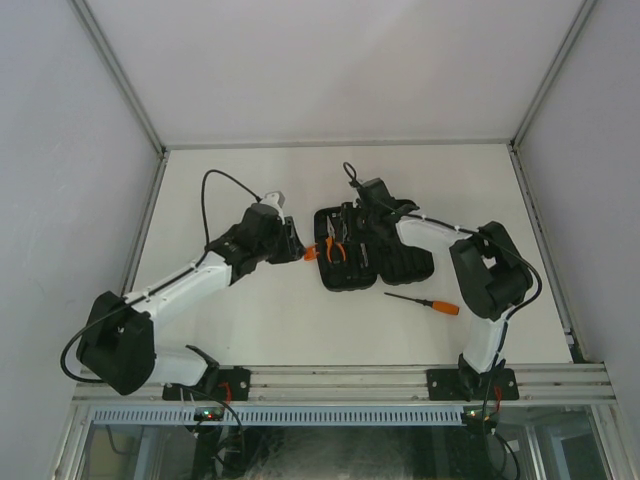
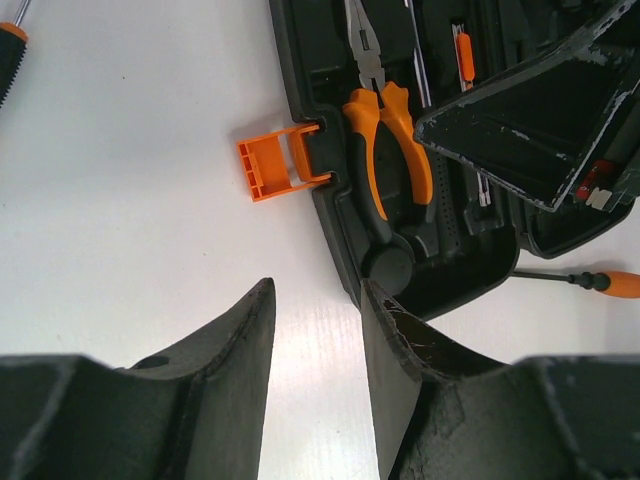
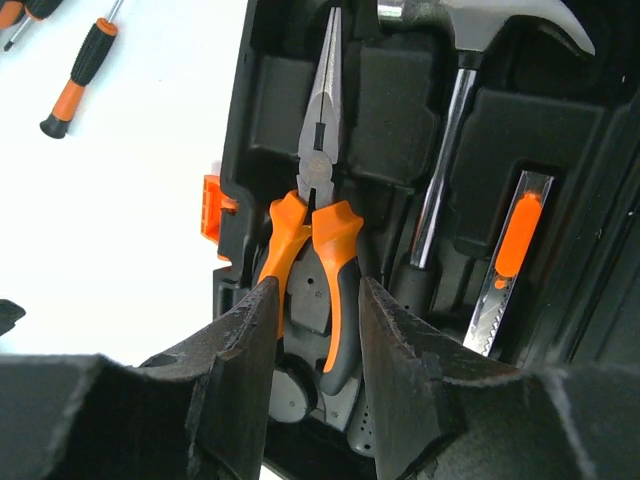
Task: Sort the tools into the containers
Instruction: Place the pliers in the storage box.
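Top: case (image 1: 385, 262) open mid-table (image 1: 260, 320); left gripper (image 1: 297, 248) by its latch side, right gripper (image 1: 352, 218) over it; one screwdriver (image 1: 424, 302) loose. L wrist: fingers (image 2: 230, 350) spread, empty. R wrist: fingers straddle pliers (image 3: 318, 215) handles in slot, grip unclear. Risk: retreat drags pliers out; unbraced case skids.

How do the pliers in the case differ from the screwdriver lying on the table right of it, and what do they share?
The pliers lie in the open case; the screwdriver lies on the bare table. The pliers have two curved handles; the screwdriver has one straight handle and a thin shaft. Both are orange and black.
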